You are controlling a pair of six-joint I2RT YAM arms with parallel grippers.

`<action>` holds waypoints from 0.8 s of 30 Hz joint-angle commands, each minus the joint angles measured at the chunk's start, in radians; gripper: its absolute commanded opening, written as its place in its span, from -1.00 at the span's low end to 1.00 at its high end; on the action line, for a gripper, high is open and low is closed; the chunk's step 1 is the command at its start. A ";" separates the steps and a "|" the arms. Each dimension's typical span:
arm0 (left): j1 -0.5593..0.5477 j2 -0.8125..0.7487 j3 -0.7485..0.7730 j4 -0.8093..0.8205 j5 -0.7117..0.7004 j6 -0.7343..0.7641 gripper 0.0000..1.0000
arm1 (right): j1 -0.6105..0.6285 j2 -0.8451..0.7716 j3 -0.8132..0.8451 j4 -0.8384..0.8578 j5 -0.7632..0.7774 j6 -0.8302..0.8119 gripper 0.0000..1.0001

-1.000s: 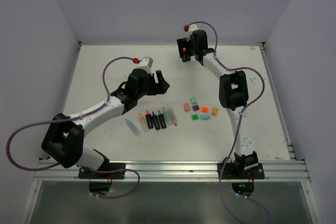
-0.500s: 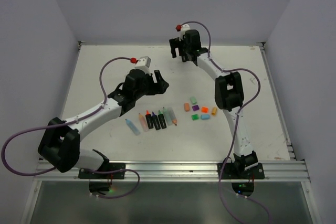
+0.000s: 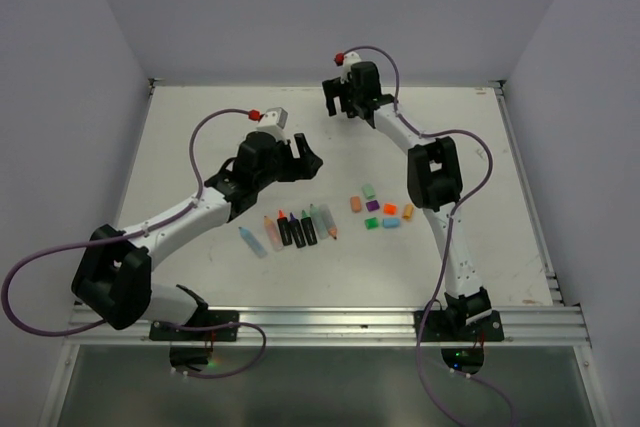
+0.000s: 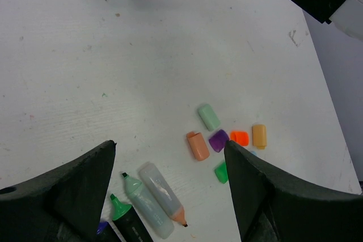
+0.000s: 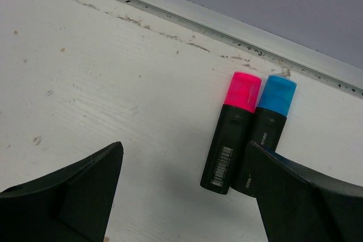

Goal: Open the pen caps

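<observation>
Several loose pen caps lie in a cluster right of centre [image 3: 380,209]: pale green [image 4: 209,117], salmon [image 4: 198,145], purple [image 4: 218,140], orange [image 4: 239,138], light orange [image 4: 259,136] and green [image 4: 221,172]. Uncapped pens [image 3: 292,228] lie in a row left of them, also in the left wrist view [image 4: 161,199]. My left gripper [image 3: 308,160] [image 4: 170,191] is open and empty above the table behind the row. My right gripper [image 3: 340,104] [image 5: 184,196] is open and empty near the back edge. Beside it lie two black pens, one with a pink cap [image 5: 244,92], one with a blue cap [image 5: 280,94].
A metal rail [image 5: 227,24] runs along the table's back edge just beyond the two capped pens, with the grey wall behind it. The right arm's forearm [image 3: 432,172] reaches over the table right of the cap cluster.
My right gripper has moved left along the back edge, still open. My left arm has shifted only slightly. Pens and caps have not moved.
</observation>
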 commanded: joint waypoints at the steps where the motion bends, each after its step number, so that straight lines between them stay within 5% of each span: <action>1: 0.007 -0.048 -0.002 0.014 -0.001 0.009 0.61 | -0.004 0.022 0.045 0.004 0.007 0.010 0.87; 24: 0.012 -0.075 -0.016 0.012 -0.006 0.006 0.60 | -0.006 0.057 0.027 -0.015 0.012 0.084 0.85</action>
